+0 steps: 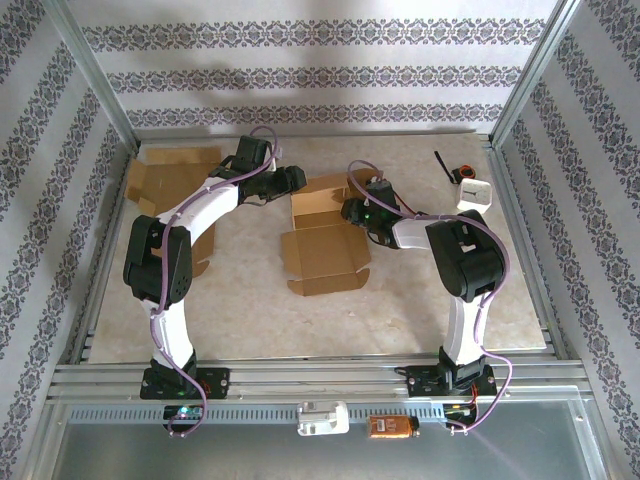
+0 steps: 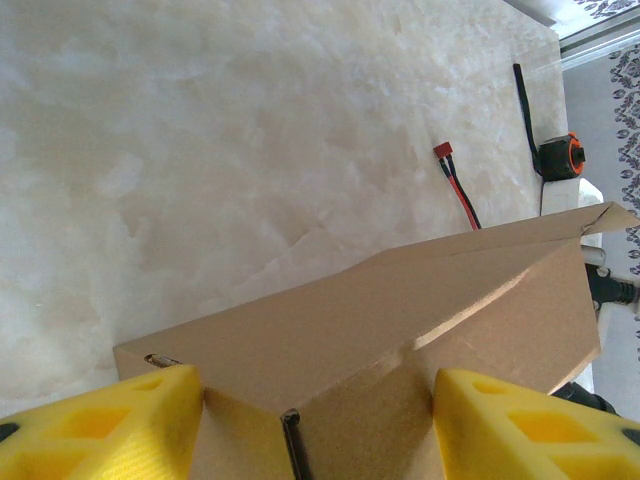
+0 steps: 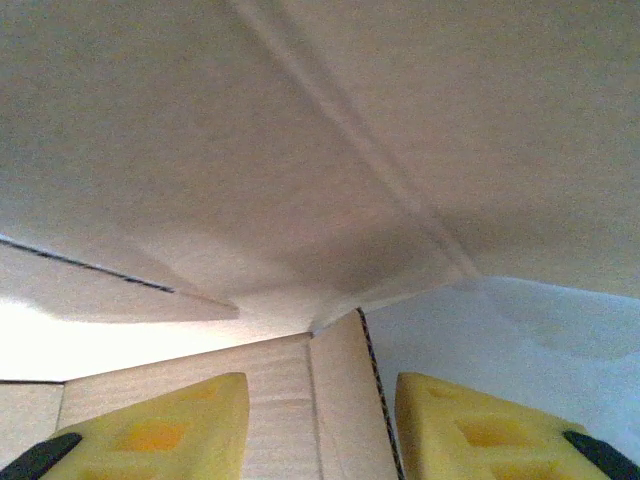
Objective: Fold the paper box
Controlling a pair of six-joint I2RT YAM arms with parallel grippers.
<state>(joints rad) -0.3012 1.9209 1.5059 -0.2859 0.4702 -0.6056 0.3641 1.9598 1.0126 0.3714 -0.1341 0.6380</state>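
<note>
The paper box [image 1: 325,240] is brown cardboard, half formed, lying at the table's middle with its back wall raised and its front flaps spread flat. My left gripper [image 1: 292,183] reaches in at the box's back left. In the left wrist view its yellow fingers [image 2: 110,425] stand apart above a folded corner of the box [image 2: 400,330], so the left gripper [image 2: 320,430] is open and holds nothing. My right gripper [image 1: 350,211] is at the box's right wall. In the right wrist view a cardboard flap [image 3: 340,400] stands between the open right gripper [image 3: 320,430], with a gap beside its edge.
A second flat sheet of cardboard [image 1: 165,180] lies at the back left. A white device [image 1: 475,193], an orange and black tape measure [image 2: 560,157] and a red and black cable [image 2: 458,180] lie at the back right. Metal rails [image 1: 320,375] line the near edge.
</note>
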